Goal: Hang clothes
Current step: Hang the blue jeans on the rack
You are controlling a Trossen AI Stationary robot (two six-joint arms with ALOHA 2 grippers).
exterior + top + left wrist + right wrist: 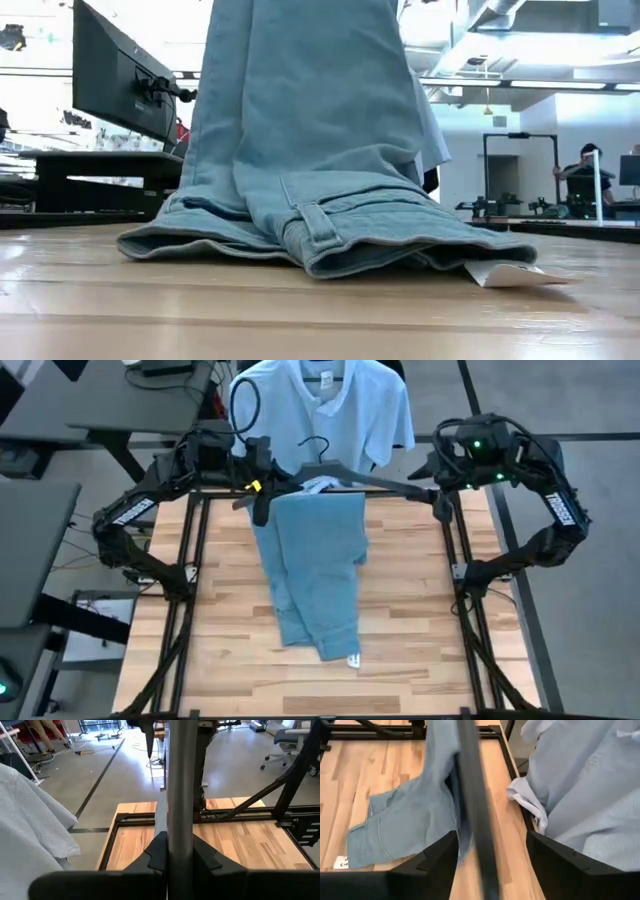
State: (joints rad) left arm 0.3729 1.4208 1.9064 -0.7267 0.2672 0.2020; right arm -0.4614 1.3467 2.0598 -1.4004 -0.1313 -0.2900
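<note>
A dark hanger [350,477] hangs level above the table's far part, between my two grippers. Light blue jeans [315,560] are draped over it; their waist end [330,240] lies on the wood with a paper tag [510,273]. My left gripper [258,495] is shut on the hanger's left end. At the hanger's right end, my right gripper [440,500] is open, one finger on each side of the hanger's arm [472,810]. A pale blue collared shirt [330,405] hangs beyond the table's far edge. My left gripper pinches the hanger's bar [180,795] between its two fingers [159,854], near the bar's left end. The fingers lie across the bar and come from the table's left far corner. The hanger is lifted clear of the table. My right gripper's open fingers [437,862] flank the hanger's right arm; whether they touch it, I cannot tell.
The black frame rails [190,540] run along the table's left, right and far edges. Bare wood [420,630] lies on both sides of the jeans. Desks [150,400] stand beyond the far left corner.
</note>
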